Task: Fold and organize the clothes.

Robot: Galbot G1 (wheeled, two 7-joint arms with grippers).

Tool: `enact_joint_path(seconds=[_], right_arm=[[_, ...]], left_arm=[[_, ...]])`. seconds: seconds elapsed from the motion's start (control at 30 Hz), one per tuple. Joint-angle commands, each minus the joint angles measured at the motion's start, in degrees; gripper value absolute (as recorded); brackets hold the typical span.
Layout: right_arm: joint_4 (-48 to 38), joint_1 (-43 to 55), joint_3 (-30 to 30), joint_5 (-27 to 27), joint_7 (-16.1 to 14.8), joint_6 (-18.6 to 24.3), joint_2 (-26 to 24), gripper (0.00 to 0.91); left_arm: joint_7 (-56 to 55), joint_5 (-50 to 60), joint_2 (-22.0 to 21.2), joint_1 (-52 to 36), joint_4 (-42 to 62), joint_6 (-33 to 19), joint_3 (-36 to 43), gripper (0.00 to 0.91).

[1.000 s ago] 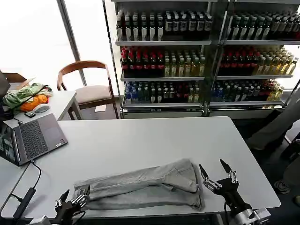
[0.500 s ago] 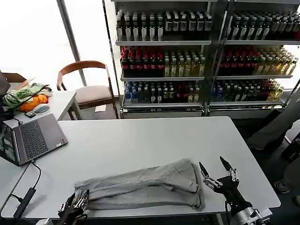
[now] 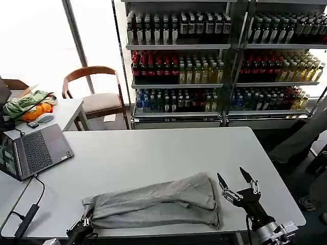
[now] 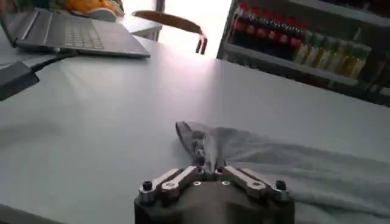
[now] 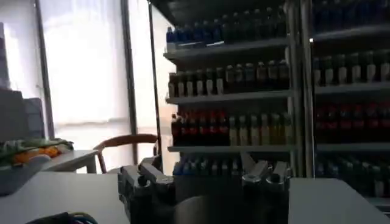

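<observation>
Looking down from the head view, the shirt lies as a long folded grey bundle across the near part of the white table, parallel to the front edge. Its print and collar are folded out of sight. The left gripper sits at the bundle's left end, mostly cut off by the table edge and the frame; its fingers are pinched shut on the cloth corner. The right gripper stands just beside the bundle's right end, apart from it, fingers spread wide and pointing up. A laptop rests at the far left with a cable and adapter running to the near edge. A chair and bottle shelves stand behind the table.

In the left wrist view, the left gripper is closed on a bunched corner of the shirt, which rises in a small peak above the fingertips. The fingertips themselves are buried in fabric. The laptop lies well apart, beyond bare tabletop.

In the right wrist view, the right gripper is raised toward the shelves; its fingers stand apart with nothing between them. The scene is dark and detail is hard to make out.
</observation>
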Motion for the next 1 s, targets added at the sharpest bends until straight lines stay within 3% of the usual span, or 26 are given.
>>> enact_joint_path(seconds=[0.03, 0.33, 0.8, 1.0], right_arm=[[0.0, 0.2, -0.3, 0.6, 0.0, 0.0, -0.1, 0.907], [0.2, 0.3, -0.5, 0.6, -0.1, -0.1, -0.4, 0.907], [0.1, 0.9, -0.8, 0.8, -0.1, -0.2, -1.0, 0.907], [0.0, 1.1, -1.1, 0.9, -0.1, -0.2, -1.1, 0.907]], left_arm=[[0.1, -1.5, 4.4, -4.1, 2.7, 0.0, -1.3, 0.000], [1.6, -6.9, 15.6, -8.5, 8.7, 1.3, -5.3, 0.000], [5.1, -12.1, 26.3, -12.3, 18.6, 2.9, -16.9, 0.000], [6.1, -12.0, 27.9, -10.5, 19.1, 3.4, -21.8, 0.000]])
